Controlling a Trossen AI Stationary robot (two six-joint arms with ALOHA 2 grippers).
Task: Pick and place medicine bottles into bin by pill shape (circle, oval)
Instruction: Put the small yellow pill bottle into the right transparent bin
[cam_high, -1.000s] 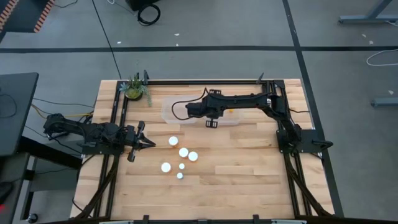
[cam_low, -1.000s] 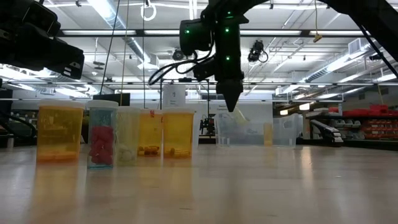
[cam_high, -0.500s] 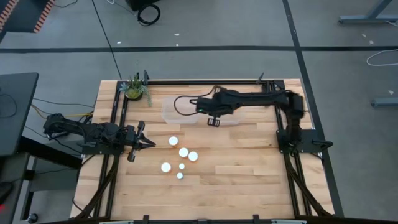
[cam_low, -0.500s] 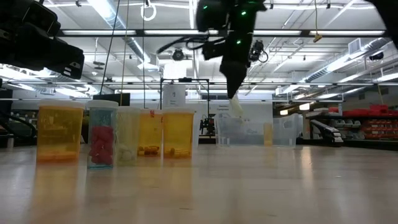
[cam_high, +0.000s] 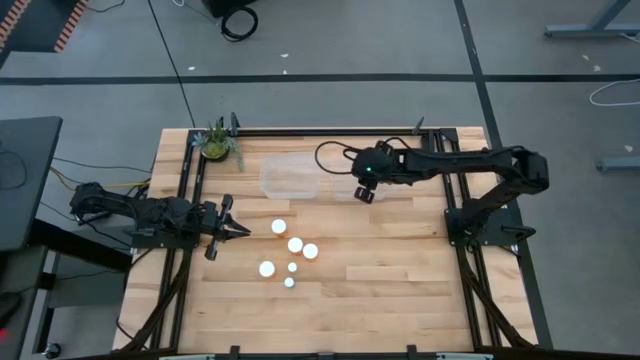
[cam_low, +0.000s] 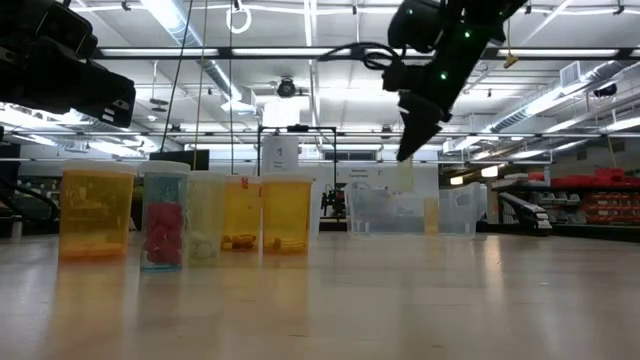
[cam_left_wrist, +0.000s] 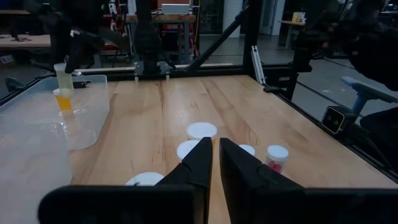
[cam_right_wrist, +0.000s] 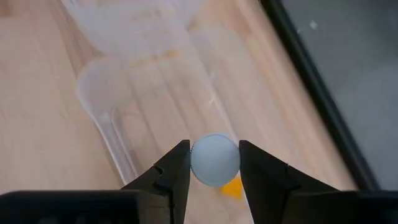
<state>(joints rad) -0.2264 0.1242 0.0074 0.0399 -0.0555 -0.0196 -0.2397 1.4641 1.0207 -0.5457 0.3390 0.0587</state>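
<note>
The right gripper (cam_right_wrist: 214, 163) hangs above the wooden surface (cam_high: 380, 290), over a clear plastic bin (cam_right_wrist: 152, 81), its fingers (cam_right_wrist: 174, 171) clamped on the white cap of a small medicine bottle (cam_right_wrist: 215, 160). The left gripper (cam_high: 238, 231) hovers still with its fingers (cam_left_wrist: 198, 163) pressed closed and empty. Just ahead of those fingertips, six more white-capped medicine bottles (cam_high: 294, 244) stand clustered on the surface

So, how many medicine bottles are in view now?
8: six medicine bottles clustered mid-table before the left end effector, one in the right end effector above a bin, one in that bin. The bin may hide more.
</note>
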